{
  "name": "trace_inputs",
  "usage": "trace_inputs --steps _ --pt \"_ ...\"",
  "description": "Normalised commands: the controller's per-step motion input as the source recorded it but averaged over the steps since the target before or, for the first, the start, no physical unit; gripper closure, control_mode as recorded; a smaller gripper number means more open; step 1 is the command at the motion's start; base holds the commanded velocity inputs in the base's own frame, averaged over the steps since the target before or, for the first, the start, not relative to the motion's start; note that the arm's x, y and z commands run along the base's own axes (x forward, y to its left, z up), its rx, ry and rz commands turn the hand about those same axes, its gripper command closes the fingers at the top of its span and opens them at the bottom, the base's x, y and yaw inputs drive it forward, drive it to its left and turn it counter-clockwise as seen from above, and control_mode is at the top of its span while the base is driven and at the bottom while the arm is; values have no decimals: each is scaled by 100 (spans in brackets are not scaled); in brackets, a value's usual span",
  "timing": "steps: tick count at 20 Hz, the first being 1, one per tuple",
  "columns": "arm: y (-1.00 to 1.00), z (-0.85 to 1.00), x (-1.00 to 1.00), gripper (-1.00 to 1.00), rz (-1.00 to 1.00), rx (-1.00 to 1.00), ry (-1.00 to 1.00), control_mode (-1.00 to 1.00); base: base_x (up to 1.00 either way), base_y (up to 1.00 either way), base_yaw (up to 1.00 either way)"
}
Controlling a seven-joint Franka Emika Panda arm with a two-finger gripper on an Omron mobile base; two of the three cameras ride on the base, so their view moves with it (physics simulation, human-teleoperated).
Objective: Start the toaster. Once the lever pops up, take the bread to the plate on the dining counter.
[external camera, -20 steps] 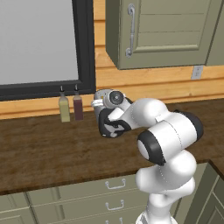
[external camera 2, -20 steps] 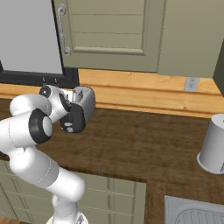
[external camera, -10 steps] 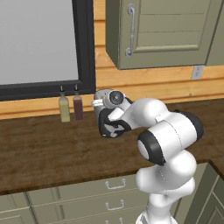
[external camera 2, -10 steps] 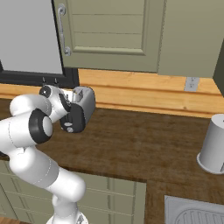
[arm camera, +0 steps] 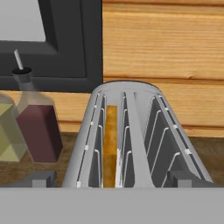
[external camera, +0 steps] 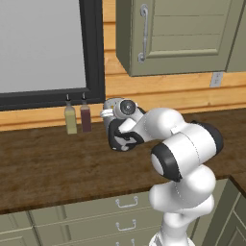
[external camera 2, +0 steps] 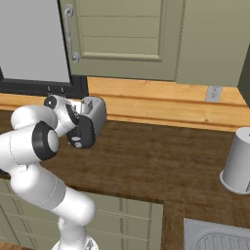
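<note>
While the bread [arm camera: 110,144] sits sunk in the left slot of the toaster [arm camera: 133,140], low in the middle of the hand view with only its orange-brown edge showing, you are early in the job. The right slot beside it looks bare. In the left base view you can find the toaster [external camera: 111,115] at centre frame, mostly hidden behind the wrist, with the gripper [external camera: 124,140] close against its black front. In the right base view the toaster [external camera 2: 93,119] stands left of centre on the dark wood counter [external camera 2: 161,161], the hand pressed against its front.

The jaws are parted, but you cannot tell from these pictures whether the lever is down; the hand covers it. Judge it so: starting the toaster is either under way or just finished. Lifting the slice out and carrying it to the plate is all ahead of you.

Two bottles [arm camera: 35,122] stand just left of the toaster.
</note>
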Motion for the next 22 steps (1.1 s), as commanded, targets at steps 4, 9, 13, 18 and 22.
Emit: trace_inputs --steps 4,9,13,18,22 --pt "0 0 0 -100 0 0 0 -100 0 0 0" --pt "0 0 0 -100 0 0 0 -100 0 0 0" --pt "0 0 0 -100 0 0 0 -100 0 0 0" --pt "0 0 0 -100 0 0 0 -100 0 0 0" --pt "0 0 0 -100 0 0 0 -100 0 0 0"
